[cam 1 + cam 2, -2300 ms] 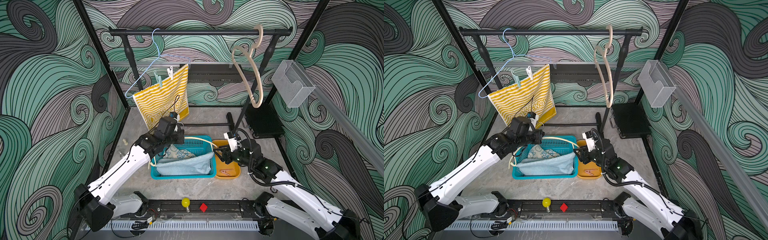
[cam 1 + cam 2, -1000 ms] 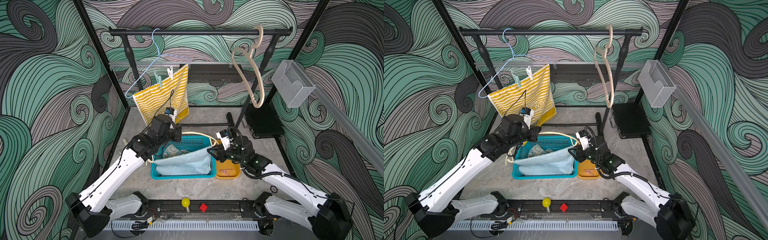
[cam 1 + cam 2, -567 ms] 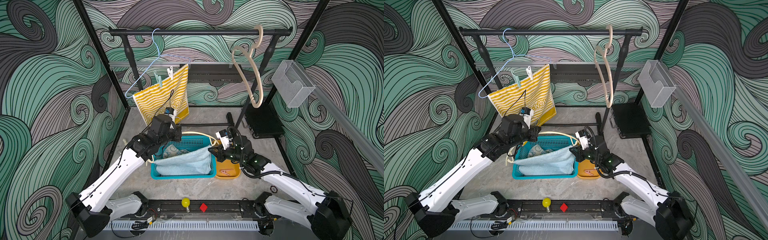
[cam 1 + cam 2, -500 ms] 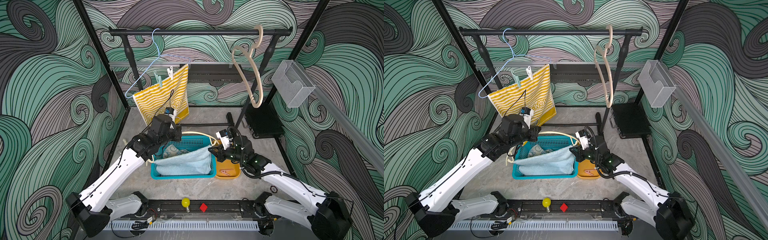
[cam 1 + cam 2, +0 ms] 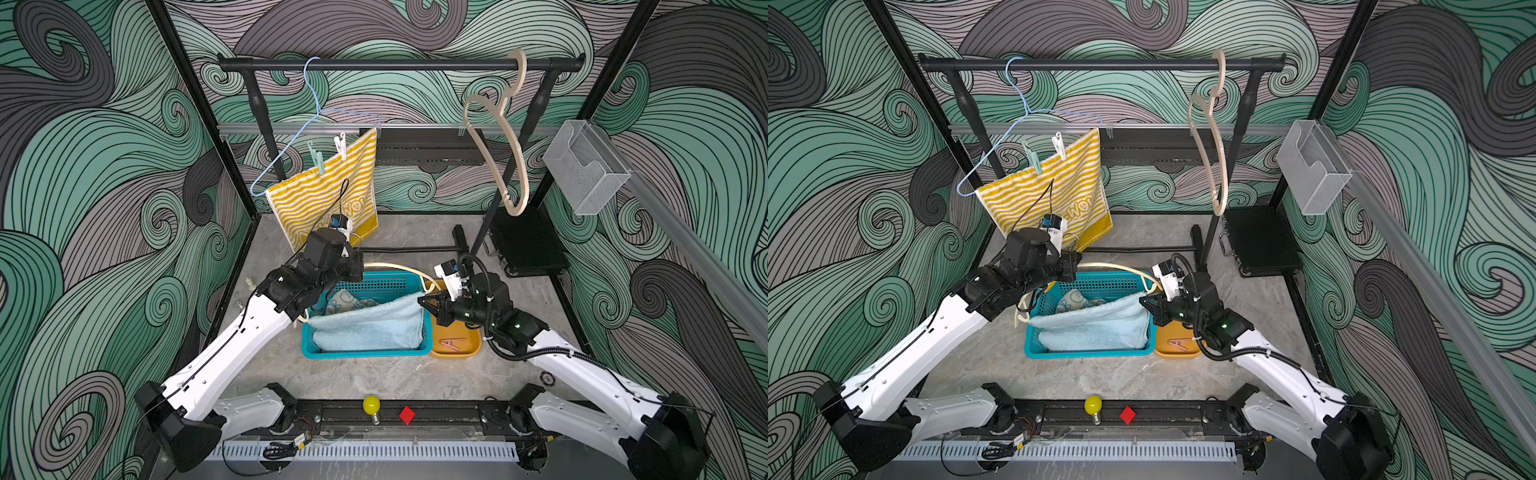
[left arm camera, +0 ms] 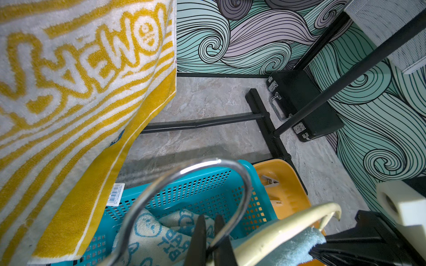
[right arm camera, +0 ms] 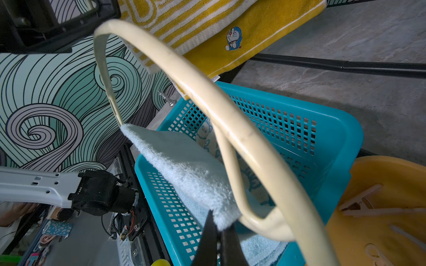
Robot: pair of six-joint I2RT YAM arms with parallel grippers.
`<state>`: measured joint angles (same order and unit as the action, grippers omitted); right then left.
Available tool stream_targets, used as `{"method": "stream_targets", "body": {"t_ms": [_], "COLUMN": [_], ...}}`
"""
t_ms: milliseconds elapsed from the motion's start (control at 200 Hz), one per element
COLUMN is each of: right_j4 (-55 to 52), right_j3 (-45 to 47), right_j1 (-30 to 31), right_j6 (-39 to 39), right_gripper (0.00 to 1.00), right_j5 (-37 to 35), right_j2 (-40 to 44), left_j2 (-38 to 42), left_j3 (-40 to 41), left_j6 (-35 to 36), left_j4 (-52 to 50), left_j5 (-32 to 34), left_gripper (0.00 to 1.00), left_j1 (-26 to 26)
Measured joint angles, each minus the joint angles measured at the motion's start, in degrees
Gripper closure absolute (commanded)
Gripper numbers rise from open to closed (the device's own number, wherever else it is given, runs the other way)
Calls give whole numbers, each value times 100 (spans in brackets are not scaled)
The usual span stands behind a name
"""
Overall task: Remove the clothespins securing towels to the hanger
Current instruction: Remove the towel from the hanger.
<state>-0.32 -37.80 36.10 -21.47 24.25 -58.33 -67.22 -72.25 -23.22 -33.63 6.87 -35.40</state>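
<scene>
Mint pin (image 5: 318, 160) and white pin (image 5: 340, 146) clip the yellow towel (image 5: 328, 195) to the wire hanger (image 5: 291, 153). That hanger hangs from the rail (image 5: 395, 64), high behind the basket (image 5: 365, 354); both top views show it.

Pink pin (image 5: 453, 344) lies in the tray (image 5: 469, 332), just beside the basket's right side. The right wrist view shows more pins in the tray, too blurred to count.

Blue towel (image 5: 365, 326) drapes over the cream hanger (image 7: 230, 119), which is held above the basket. The towel's lower part sags into the basket. Bunny towel (image 5: 343, 300) lies inside the basket, partly under the blue towel.

Right gripper (image 7: 217, 221) sits at the basket's right rim. Its jaws are together, pinching a corner of the blue towel.

Left gripper (image 6: 209, 228) is over the basket's back left corner. Its jaws are together, clamped on the cream hanger's metal hook (image 6: 230, 165).

Spare hanger (image 5: 515, 166) hangs from the rail, behind and right of the basket. Black case (image 5: 528, 245) lies on the floor behind the basket, further right.
</scene>
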Motion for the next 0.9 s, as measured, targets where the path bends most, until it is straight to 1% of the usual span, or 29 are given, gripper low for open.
{"method": "stream_targets", "body": {"t_ms": [310, 515, 681, 901], "right_j4": [-57, 44, 48, 15], "right_j3": [-55, -245, -310, -378], "right_j1": [9, 33, 33, 33], "right_j6": [-59, -111, -122, -129], "right_gripper": [100, 100, 100, 100], "right_j5": [146, 258, 267, 258], "right_j2": [61, 275, 463, 485], "left_j2": [-20, -109, -122, -122], "left_j3": [4, 83, 116, 125], "left_j6": [-44, -48, -81, -107], "left_j4": [22, 0, -31, -31], "left_j5": [85, 131, 234, 308], "left_gripper": [100, 100, 100, 100], "left_j1": [0, -2, -2, -2]}}
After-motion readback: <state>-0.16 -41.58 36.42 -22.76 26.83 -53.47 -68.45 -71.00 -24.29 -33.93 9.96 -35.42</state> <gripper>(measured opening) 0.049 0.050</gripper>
